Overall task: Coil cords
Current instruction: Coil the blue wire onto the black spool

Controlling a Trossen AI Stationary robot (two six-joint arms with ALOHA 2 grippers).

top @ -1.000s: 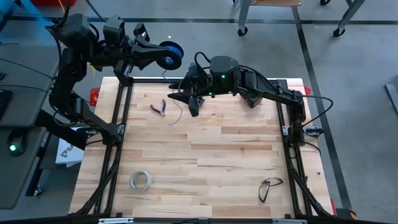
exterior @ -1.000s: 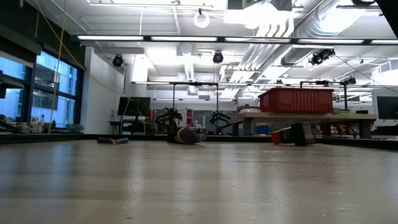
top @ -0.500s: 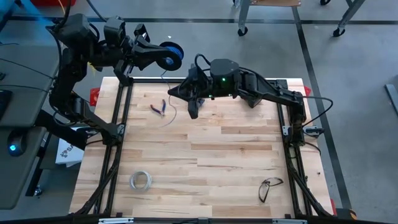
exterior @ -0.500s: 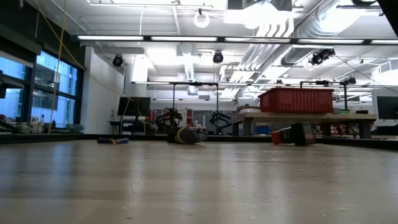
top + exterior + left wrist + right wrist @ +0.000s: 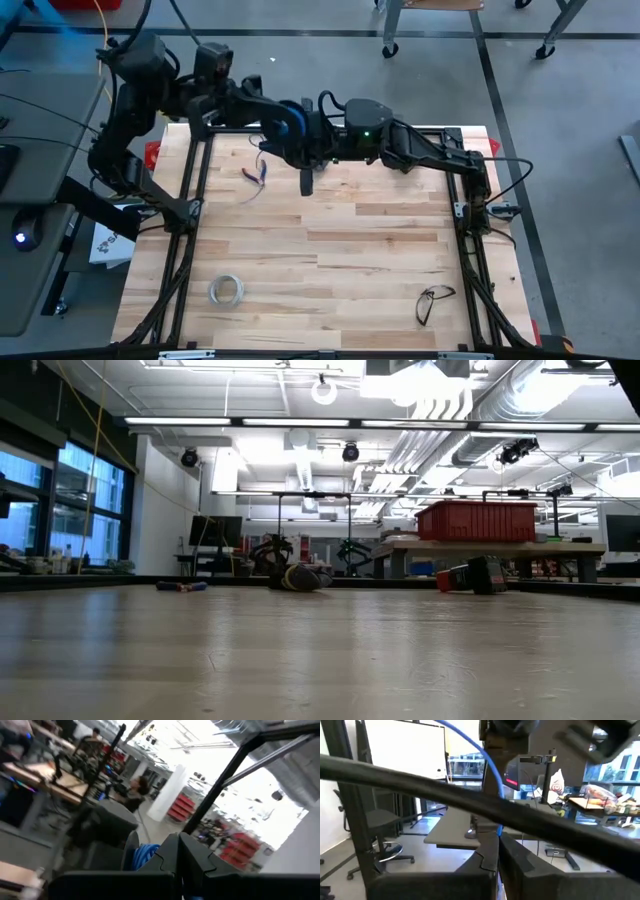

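The cord is a thin blue wire wound on a small dark spool (image 5: pixel 291 124), held above the table's far edge. My left gripper (image 5: pixel 270 112) is shut on the spool. From the spool the wire (image 5: pixel 262 165) runs down to the table, where its loose end (image 5: pixel 249 194) lies near the far left. Right beside the spool, my right gripper (image 5: pixel 305 184) is shut on the wire. In the right wrist view the wire (image 5: pixel 485 757) rises from the fingertips. My left gripper holds the spool (image 5: pixel 143 856) at its fingers' free ends, reaching level from the table's left. The fingers hide which part of the spool they are on. The spool is lifted clear of the table. My right gripper pinches the single strand of wire (image 5: pixel 498 826) between its two fingertips. The wire runs on upward from the pinch in a gentle curve.
Pliers with red and blue handles (image 5: pixel 258 173) lie under the hanging wire. A whitish ring of tape (image 5: pixel 226 291) sits near the front left and a pair of glasses (image 5: pixel 433 301) near the front right. The black frame rails (image 5: pixel 196 170) border the table.
My left gripper has carried the spool a little toward the table's near side and slightly right, to right beside my right gripper. My right gripper has shut on the wire. The loose wire has shifted slightly on the table.
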